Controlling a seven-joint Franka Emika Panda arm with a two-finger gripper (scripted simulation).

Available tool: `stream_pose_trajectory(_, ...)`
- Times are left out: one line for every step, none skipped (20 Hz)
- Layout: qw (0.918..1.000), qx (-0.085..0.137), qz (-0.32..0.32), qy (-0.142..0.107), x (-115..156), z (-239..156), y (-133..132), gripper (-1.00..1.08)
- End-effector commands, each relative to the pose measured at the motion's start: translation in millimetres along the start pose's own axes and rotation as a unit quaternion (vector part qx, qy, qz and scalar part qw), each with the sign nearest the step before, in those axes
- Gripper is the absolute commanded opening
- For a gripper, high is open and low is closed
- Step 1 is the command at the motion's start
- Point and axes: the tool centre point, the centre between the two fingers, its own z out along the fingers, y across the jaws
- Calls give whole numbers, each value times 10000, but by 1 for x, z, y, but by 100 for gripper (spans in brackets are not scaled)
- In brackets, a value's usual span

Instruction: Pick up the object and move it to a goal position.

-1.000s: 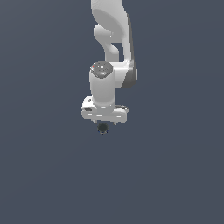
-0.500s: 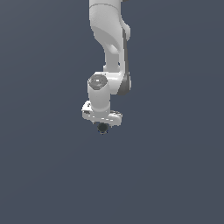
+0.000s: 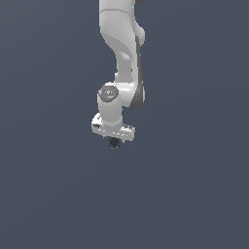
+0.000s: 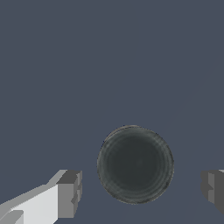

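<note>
In the exterior view, note the object (image 3: 114,143) directly beneath the pincer (image 3: 114,141). In the wrist view, the object (image 4: 135,164) lies between the fingers (image 4: 70,194), which stand apart, clear of it. Grasp, lift and transfer all remain.

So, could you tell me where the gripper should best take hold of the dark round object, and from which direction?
Across its widest middle, I would judge. In the wrist view the object looks round, with no handle or edge to favour. It sits in the open gap of the gripper, one fingertip on either side and clear space at each flank. Coming straight along the wrist camera's line and closing evenly should centre it.
</note>
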Motion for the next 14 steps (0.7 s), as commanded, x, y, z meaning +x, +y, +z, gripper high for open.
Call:
stream_pose_trajectory(10000, -1, 5, -5, -1, 9, 0, 100)
stream_pose_trajectory(10000, -1, 8, -4, -1, 14, 1, 100)
stream_pose_trajectory(10000, -1, 8, -4, -1, 20, 0, 100)
stream_pose_trajectory(10000, 0, 12, -4, -2, 25, 1, 100)
stream_pose_trajectory(10000, 0, 12, -4, -2, 30, 0, 100)
stream_pose_trajectory(10000, 0, 15, -3, -2, 34, 1, 100)
stream_pose_trajectory(10000, 0, 15, -3, -2, 37, 1, 100)
stream_pose_trajectory(10000, 0, 18, -3, -2, 40, 1, 100)
stream_pose_trajectory(10000, 0, 18, -3, -1, 42, 1, 100)
stream_pose_trajectory(10000, 0, 18, -3, -1, 43, 1, 100)
stream_pose_trajectory(10000, 0, 18, -3, -1, 44, 1, 100)
stream_pose_trajectory(10000, 0, 18, -3, -1, 44, 1, 100)
stream_pose_trajectory(10000, 0, 18, -3, -1, 44, 1, -100)
stream_pose_trajectory(10000, 0, 18, -3, -1, 44, 1, -100)
